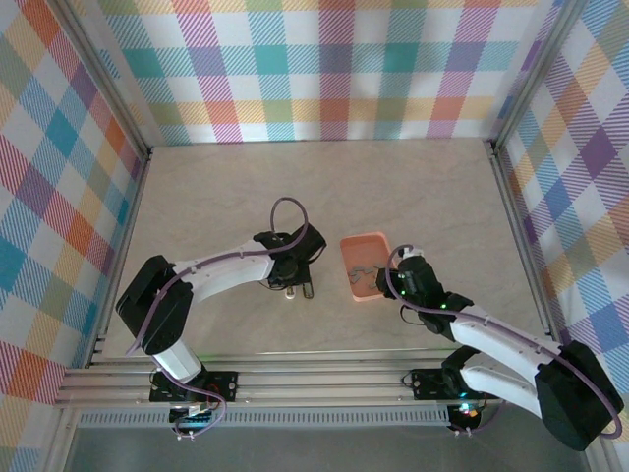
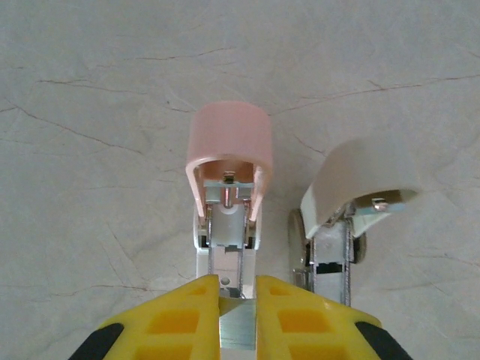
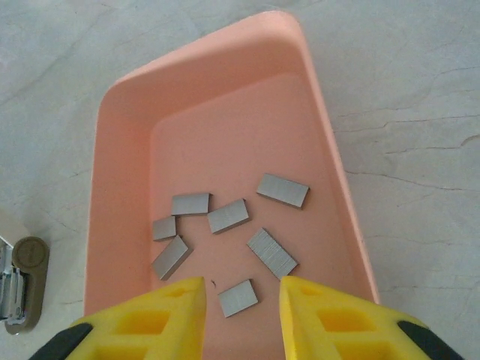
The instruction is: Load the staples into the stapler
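Loading appears under way: seven staples (image 3: 228,215) lie loose in the salmon tray (image 3: 120,187), and the right gripper (image 3: 241,286) hangs over them, fingers apart and empty. The stapler (image 2: 352,187) stands lid-up on the counter (image 2: 90,112), just beside the white-and-pink stapler (image 2: 229,142). The left gripper (image 2: 238,291) holds a staple strip above the white-and-pink one.

**Matt stone-look top, smooth plastic, bright metal**

The pale marble-patterned tabletop (image 2: 90,90) looks matt, crossed by thin dark veins like hairline cracks. The salmon-orange plastic tray (image 3: 120,165) is smooth with a soft satin sheen. The short grey metal staple strips (image 3: 283,190) in it are dull and finely ridged. The mini stapler with the whitish plastic top (image 2: 352,176) has a smooth matt cap over shiny grey metal. The pink-capped white mini stapler (image 2: 229,135) likewise pairs matt plastic with bright metal. The moulded yellow plastic fingers (image 2: 176,322) of the left gripper (image 2: 238,282) look matt and slightly grainy, as do those of the right gripper (image 3: 241,283).
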Robot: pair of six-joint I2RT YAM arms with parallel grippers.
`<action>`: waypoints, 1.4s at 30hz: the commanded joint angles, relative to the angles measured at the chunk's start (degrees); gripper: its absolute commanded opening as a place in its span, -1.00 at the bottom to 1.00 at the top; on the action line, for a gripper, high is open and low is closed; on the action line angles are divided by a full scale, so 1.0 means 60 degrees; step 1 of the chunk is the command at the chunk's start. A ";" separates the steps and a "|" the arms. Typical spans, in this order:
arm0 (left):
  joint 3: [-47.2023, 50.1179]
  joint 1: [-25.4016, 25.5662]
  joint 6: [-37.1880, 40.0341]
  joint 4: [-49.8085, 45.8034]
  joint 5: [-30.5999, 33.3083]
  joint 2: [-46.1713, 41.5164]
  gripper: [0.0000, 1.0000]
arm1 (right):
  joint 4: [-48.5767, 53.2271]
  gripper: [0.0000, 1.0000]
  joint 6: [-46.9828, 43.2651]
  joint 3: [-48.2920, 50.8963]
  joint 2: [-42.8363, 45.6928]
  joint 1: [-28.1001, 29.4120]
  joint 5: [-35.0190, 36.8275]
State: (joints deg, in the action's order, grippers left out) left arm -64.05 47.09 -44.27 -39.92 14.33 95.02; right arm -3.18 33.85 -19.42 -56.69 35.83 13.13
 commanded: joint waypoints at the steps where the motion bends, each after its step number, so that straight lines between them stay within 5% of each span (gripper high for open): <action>1: -0.0158 0.0215 -0.0476 -0.0062 0.0583 -0.0038 -0.69 | -0.0646 -0.35 -0.0550 -0.0363 -0.0086 -0.0054 -0.0737; 42: 0.0347 0.0282 0.0796 0.0265 0.0385 0.0465 -0.71 | -0.0368 -0.36 -0.0206 -0.0239 0.0413 -0.0068 -0.1206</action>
State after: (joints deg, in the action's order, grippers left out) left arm -63.05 48.31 -40.18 -38.54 17.04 97.14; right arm -5.08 31.77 -21.12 -55.11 35.66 6.52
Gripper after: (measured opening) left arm 0.150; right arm 0.321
